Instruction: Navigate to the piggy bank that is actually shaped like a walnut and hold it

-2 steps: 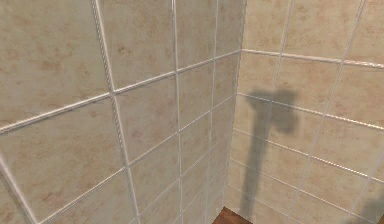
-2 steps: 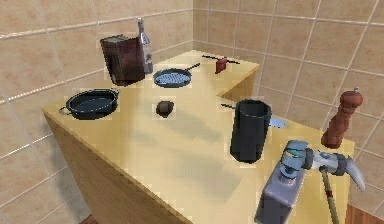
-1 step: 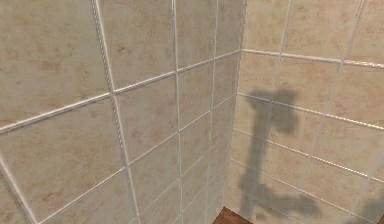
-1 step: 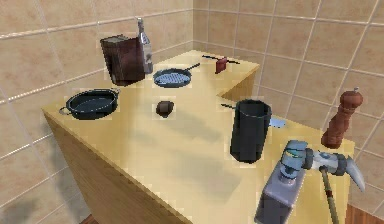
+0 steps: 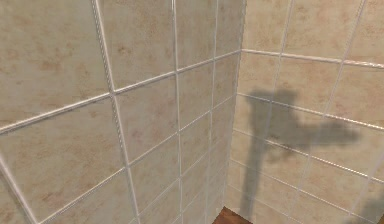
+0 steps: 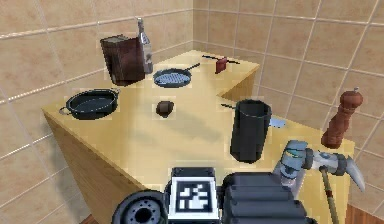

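The bank [image 6: 163,106] is taken to be the small, dark-brown, rounded lump on the counter [image 6: 130,145], since its shape and colour fit a walnut. It lies well in from every edge, between the pot [image 6: 92,102] at the left corner and the dark cylinder [image 6: 249,128] towards the near edge, and apart from both. A pan [image 6: 177,75] is set farther back, towards the far edge. Nothing is stacked on the bank or pressed against it, so it can be reached from above or from the near side.

It is judged to be light and hollow, with a hard, stiff shell that would not give under the fingers. If it is ceramic, it could chip or crack when dropped on the counter. A wrinkled walnut surface would offer some grip, but the rounded form may roll or slip out if it is taken off-centre. It is best taken across its widest middle, with the fingers on opposite sides and low enough that it cannot pop upwards.

The gripper [image 6: 140,210] is seen as a dark body at the arm side view's bottom edge. Its far end cannot be made out, so neither the state of its fingers nor whether anything is held can be told. In the forward view, a tiled wall [image 5: 120,100] is faced.
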### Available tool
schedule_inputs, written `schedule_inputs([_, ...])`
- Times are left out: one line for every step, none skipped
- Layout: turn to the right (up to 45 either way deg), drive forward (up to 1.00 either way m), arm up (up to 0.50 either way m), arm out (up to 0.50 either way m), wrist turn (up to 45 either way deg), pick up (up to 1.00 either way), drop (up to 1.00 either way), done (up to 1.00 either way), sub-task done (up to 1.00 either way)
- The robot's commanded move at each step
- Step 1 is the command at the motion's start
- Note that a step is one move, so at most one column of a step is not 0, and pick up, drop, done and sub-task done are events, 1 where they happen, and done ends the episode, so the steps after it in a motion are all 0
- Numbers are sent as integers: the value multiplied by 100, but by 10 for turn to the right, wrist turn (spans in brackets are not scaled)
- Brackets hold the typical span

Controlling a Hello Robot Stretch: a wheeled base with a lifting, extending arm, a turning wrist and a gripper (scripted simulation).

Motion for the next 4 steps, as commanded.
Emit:
schedule_inputs([0, 0, 0, 46, 0, 0, 0, 0, 0])
schedule_inputs([0, 0, 0, 0, 450, 0, 0, 0, 0])
schedule_inputs([0, 0, 0, 0, 450, 0, 0, 0, 0])
schedule_inputs([0, 0, 0, 0, 450, 0, 0, 0, 0])
